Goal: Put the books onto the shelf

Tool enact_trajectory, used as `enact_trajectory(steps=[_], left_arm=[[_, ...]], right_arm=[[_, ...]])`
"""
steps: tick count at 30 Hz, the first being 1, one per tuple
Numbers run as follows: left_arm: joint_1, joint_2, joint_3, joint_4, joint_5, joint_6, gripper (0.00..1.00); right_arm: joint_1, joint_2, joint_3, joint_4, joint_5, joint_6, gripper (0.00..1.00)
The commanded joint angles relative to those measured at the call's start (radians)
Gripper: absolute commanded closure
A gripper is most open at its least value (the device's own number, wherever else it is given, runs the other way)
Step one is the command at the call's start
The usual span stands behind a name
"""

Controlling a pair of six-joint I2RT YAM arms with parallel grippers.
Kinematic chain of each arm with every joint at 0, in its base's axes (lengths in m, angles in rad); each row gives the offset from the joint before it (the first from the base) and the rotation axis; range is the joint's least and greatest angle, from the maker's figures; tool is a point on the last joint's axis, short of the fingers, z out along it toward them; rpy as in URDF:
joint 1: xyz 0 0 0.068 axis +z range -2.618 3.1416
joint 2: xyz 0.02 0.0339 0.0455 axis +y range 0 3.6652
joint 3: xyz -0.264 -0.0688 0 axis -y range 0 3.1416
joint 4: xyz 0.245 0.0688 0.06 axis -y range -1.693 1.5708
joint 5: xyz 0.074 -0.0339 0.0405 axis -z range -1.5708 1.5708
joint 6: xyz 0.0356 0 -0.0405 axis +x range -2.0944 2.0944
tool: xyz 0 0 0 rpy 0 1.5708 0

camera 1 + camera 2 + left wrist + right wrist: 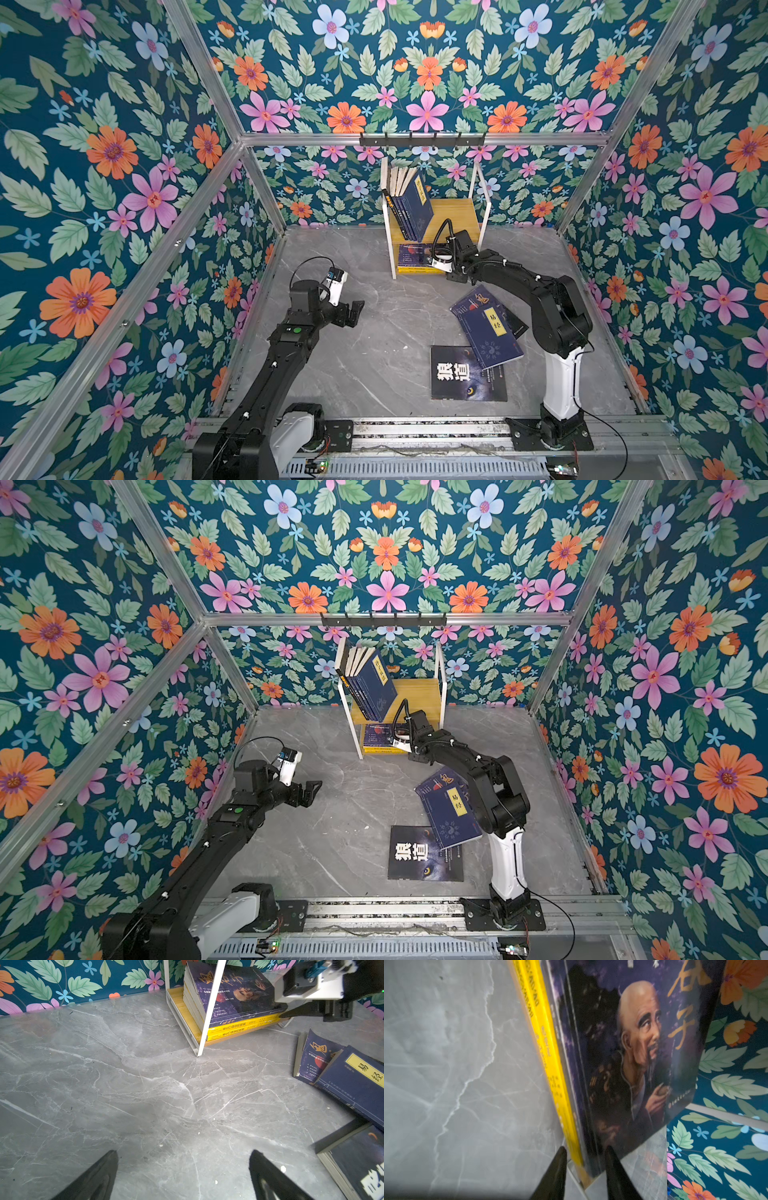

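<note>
The shelf [457, 212] [419, 696] stands at the back, with several navy books [409, 203] leaning upright on its upper board. On the lower board lies a flat stack [239, 1022] of yellow books under a dark portrait cover [633, 1053]. My right gripper [586, 1149] [434, 266] straddles that stack's corner, its jaws a little apart, one finger clear of the yellow book. On the table lie a navy yellow-label book [492, 332], a portrait book [469, 301] under it and a black wolf-eye book [465, 374]. My left gripper [184, 1152] [353, 311] hangs open over bare table.
A black hook rail [422, 140] runs along the frame bar above the shelf. Floral walls close in the grey marble table [374, 353] on three sides. The arm bases sit on a rail [415, 432] at the front edge.
</note>
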Motion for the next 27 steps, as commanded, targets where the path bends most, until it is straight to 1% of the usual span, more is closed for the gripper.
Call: enact_trajectory(steps=[1, 6, 10, 13, 17, 19, 23, 27], left_arm=[[-0.001, 0.004, 0.002, 0.0, 0.006, 0.009, 0.0], [-0.002, 0.012, 0.003, 0.007, 0.034, -0.013, 0.0], [-0.004, 0.021, 0.009, 0.007, 0.046, -0.032, 0.0], [-0.004, 0.032, 0.037, -0.015, 0.104, -0.04, 0.0], [-0.001, 0.055, 0.081, -0.041, 0.151, -0.063, 0.0], [0.006, 0.066, 0.091, -0.05, 0.181, -0.064, 0.0], [0.027, 0.086, 0.083, -0.042, 0.206, -0.077, 0.0], [0.031, 0.097, 0.082, -0.048, 0.195, -0.064, 0.0]], right_arm=[[0.001, -0.087, -0.037, -0.035, -0.049, 0.118, 0.62], [0.011, -0.28, -0.182, -0.051, -0.116, 0.372, 0.56], [0.014, -0.483, -0.328, 0.0, -0.145, 0.699, 0.49], [0.014, -0.622, -0.472, 0.093, -0.137, 0.947, 0.38], [0.012, -0.723, -0.599, 0.116, -0.115, 1.227, 0.28], [0.01, -0.741, -0.632, 0.1, -0.133, 1.311, 0.25], [-0.009, -0.747, -0.667, 0.026, -0.165, 1.389, 0.23], [-0.097, -0.769, -0.696, -0.05, -0.24, 1.476, 0.22]])
